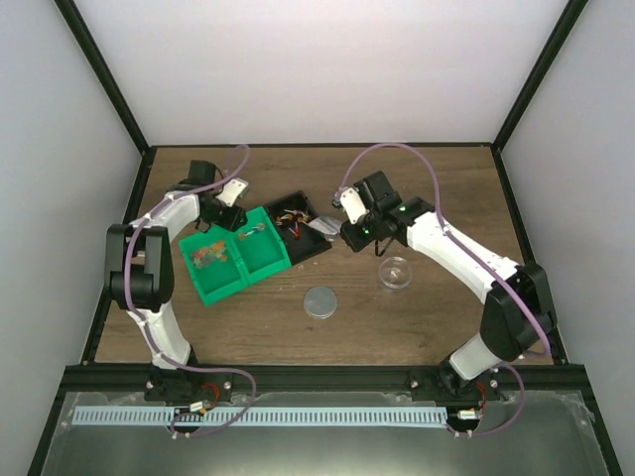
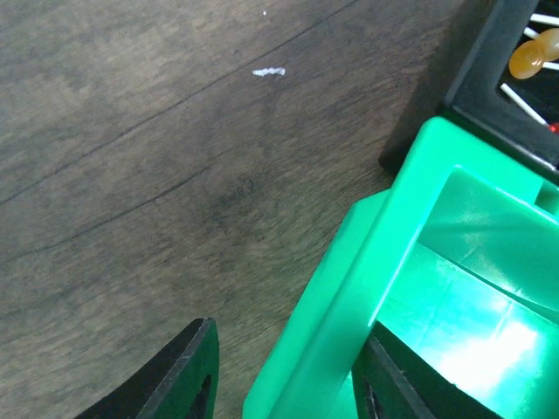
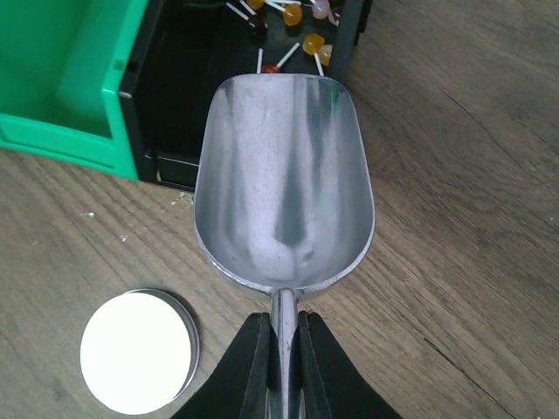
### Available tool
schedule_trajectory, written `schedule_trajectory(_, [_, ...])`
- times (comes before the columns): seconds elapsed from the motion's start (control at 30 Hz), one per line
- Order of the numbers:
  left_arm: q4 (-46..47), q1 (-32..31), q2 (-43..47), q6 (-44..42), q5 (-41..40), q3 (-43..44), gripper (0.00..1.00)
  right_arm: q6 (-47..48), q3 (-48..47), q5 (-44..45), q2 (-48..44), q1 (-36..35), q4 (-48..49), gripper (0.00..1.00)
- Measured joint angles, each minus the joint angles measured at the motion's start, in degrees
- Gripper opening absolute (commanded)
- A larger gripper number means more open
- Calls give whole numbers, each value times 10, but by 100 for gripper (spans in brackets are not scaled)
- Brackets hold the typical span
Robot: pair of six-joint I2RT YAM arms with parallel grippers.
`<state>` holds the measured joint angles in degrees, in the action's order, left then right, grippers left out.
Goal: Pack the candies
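The candies, small orange, yellow and red sweets on white sticks, lie loose in the black tray near the middle of the table; the tray touches the right side of the green bin. The right gripper has its fingers pressed together on the thin handle of the metal scoop; the scoop's bowl shows bare metal and its tip reaches over the tray's near wall, just short of the candies. The round grey lid lies flat on the wood near the scoop's handle, apart from it; from above, a small clear cup stands to the lid's right. The left gripper straddles the bin's wall at a far corner, one finger inside, one outside; a strip of table shows between the outer finger and the wall, so the fingers look spread rather than clamped. The bin's left compartment holds a heap of coloured bits, too small to tell apart.
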<state>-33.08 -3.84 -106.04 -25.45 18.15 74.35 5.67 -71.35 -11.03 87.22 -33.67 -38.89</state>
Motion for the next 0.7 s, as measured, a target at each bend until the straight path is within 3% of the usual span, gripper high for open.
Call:
schedule_trajectory(0.37, [46, -26, 58, 96, -11, -83, 36, -4, -44, 28, 31, -26, -29, 1])
schedule_trajectory(0.7, [51, -37, 89, 93, -9, -122, 36, 69, -123, 53, 109, -29, -82, 1])
